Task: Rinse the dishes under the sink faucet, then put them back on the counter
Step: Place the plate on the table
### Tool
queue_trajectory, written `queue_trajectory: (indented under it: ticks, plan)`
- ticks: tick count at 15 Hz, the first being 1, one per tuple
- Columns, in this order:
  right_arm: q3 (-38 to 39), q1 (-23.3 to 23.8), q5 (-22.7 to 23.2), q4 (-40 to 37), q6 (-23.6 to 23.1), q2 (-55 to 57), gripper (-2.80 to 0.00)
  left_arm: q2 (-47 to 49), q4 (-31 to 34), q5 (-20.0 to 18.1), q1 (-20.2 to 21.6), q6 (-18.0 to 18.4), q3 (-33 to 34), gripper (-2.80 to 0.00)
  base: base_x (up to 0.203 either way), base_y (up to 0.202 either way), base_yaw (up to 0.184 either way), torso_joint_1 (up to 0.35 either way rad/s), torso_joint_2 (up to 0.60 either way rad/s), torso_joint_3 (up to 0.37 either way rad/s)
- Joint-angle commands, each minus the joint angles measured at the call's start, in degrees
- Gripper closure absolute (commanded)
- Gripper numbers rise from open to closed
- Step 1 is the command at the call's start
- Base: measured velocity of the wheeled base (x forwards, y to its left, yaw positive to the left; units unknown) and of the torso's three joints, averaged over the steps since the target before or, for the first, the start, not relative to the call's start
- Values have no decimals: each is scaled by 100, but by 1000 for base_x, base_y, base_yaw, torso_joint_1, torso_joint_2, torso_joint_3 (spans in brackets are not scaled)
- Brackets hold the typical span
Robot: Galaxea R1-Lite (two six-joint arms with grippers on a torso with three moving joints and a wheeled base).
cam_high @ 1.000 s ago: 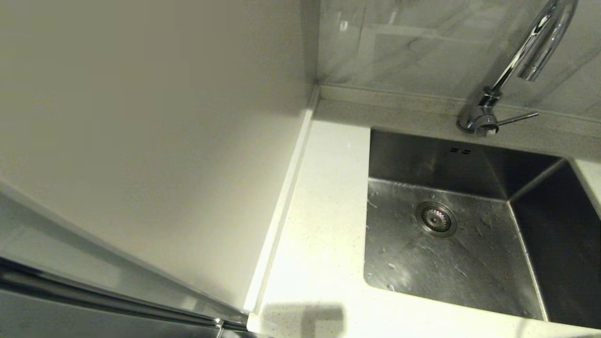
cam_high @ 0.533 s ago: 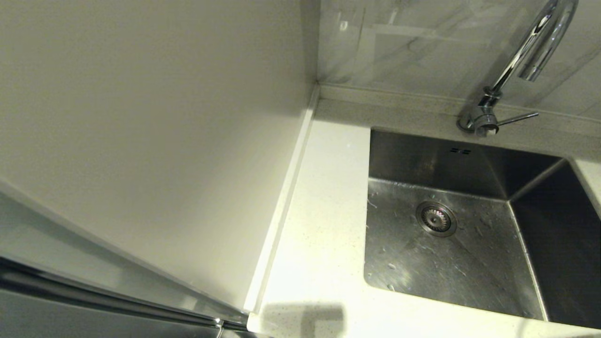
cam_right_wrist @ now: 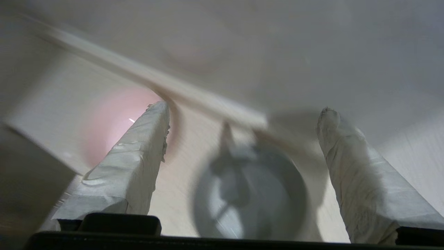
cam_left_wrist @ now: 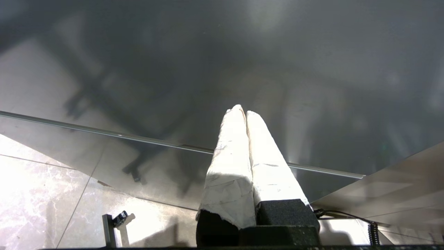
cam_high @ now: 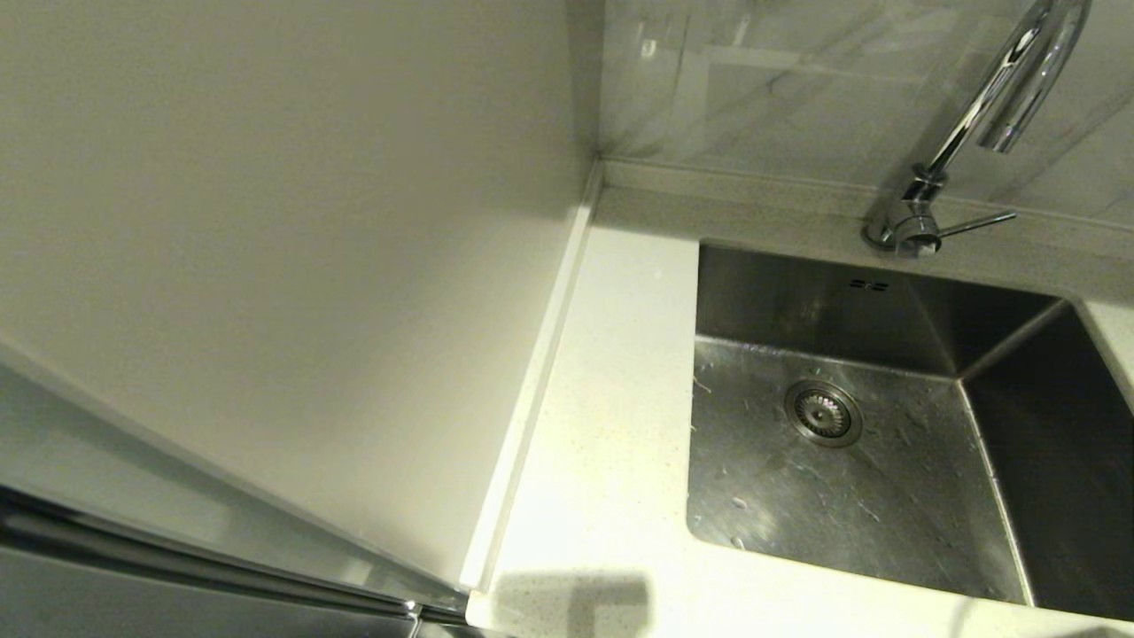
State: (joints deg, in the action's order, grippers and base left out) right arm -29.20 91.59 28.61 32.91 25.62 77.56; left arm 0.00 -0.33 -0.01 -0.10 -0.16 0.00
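No readable text, no labels, no brands — no numbers or signs anywhere

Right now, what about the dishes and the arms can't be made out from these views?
- Head view: no dishes or arms in frame; sink and faucet only, the faucet's arch cut by the top edge.
- Right wrist view: motion blur; pink bowl partly behind a finger, blue-green bowl smeared; lilac plate unseen. Right gripper open above them.
- Left wrist view: left gripper shut, parked; no counter visible.
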Motion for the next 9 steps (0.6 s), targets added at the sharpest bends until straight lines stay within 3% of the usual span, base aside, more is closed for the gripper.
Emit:
queue_trajectory:
  ticks: [1,5,7,9]
  plan:
    - [-208,-36,280,657,164,-209,-280,0,-2,1,1,-2,18,0,0,0,0,0,0,0]
    - [-220,-191,575,1677,310,-329,-280,0,-2,1,1,-2,18,0,0,0,0,0,0,0]
    - [-38,-194,559,1861,5,-396,-280,0,-2,1,1,-2,17,0,0,0,0,0,0,0]
    - [330,-193,547,1873,-637,-468,-280,0,-2,1,1,-2,13,0,0,0,0,0,0,0]
